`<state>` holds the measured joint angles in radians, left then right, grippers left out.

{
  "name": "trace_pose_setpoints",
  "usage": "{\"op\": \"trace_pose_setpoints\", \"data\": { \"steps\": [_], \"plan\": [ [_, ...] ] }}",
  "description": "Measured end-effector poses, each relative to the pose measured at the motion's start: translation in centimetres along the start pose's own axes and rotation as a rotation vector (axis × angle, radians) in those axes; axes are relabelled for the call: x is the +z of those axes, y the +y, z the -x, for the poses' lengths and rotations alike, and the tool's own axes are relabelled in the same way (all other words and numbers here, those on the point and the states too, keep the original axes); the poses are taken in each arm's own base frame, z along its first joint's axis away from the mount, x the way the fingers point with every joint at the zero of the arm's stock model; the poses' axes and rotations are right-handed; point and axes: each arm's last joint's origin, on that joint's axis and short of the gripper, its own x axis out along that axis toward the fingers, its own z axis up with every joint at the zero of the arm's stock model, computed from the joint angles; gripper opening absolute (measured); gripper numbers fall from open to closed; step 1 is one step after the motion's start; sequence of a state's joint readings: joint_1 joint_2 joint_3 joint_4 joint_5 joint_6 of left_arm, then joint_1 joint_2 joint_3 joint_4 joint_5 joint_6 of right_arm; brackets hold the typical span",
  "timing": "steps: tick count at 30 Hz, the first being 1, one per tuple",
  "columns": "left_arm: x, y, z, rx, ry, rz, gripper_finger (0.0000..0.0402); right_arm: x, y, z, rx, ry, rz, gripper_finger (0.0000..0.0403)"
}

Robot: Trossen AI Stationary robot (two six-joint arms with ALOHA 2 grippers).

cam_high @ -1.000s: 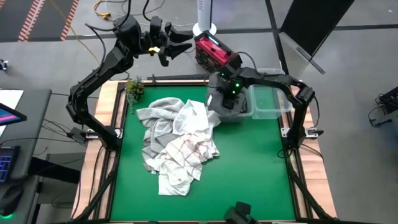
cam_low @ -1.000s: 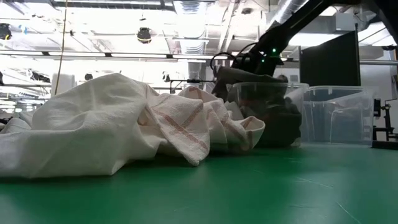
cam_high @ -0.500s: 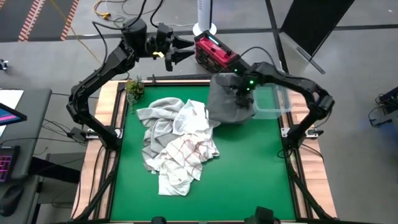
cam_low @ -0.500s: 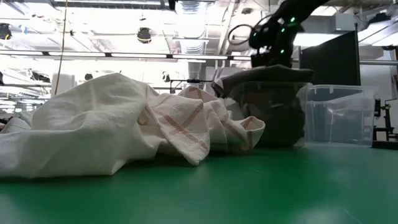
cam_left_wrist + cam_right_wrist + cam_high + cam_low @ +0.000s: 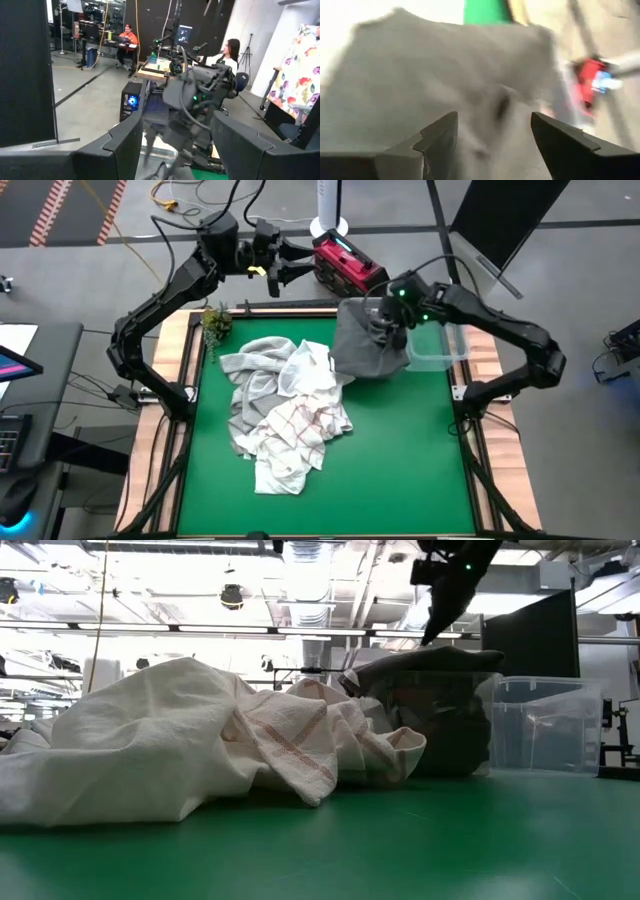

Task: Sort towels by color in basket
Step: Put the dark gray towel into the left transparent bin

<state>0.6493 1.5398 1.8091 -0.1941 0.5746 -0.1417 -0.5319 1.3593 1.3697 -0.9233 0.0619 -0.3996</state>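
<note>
Left gripper [image 5: 290,260]: parked in the air beyond the table's far edge, pointing toward the right arm. Fingers partly open, holding nothing.

Plant [image 5: 215,323]: small green sprig at the far-left corner of the table. Not part of the job.

Towel pile [image 5: 285,405]: heap left of centre on the green table [image 5: 400,460]. Light grey cloth, plain white cloth and a white one with red check lines [image 5: 295,430] are tangled together, all unsorted. No rust-orange towel is visible in these views.

Dark grey towel [image 5: 365,345]: at the far edge, right of the pile. It is draped over the left one of the two clear bins [image 5: 445,345] and spills over its wall. In the low view it mounds above the rim and one side hangs outside.

Right gripper [image 5: 385,325]: directly above the dark grey towel. The wrist view shows fingers apart with only grey cloth beyond them, nothing pinched.

Right clear bin: far-right corner area, looks empty.

Progress: early, by my read. One towel roughly delivered but sloppy and may need tucking in. The whole pile is left to pick apart and sort.
</note>
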Motion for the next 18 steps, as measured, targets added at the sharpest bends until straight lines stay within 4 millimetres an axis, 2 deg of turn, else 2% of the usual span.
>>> {"op": "trace_pose_setpoints", "data": {
  "steps": [4,10,13,18],
  "plan": [
    [0.0,0.1,0.0,0.007,0.003,-0.004,0.0224,1.5,3.0,0.5,0.182,-0.096,0.029,0.0291],
    [0.1,0.9,0.5,0.040,-0.001,-0.009,0.0224,2.6,8.5,1.5,0.298,-0.151,0.303,0.0290],
    [0.2,1.4,0.8,0.060,-0.003,-0.019,0.0224,2.0,10.4,1.0,0.278,-0.118,0.415,0.0290],
    [0.3,2.1,1.3,0.088,-0.006,-0.021,0.0224,0.6,11.7,-0.9,0.217,-0.042,0.457,0.0290]
  ]
}}
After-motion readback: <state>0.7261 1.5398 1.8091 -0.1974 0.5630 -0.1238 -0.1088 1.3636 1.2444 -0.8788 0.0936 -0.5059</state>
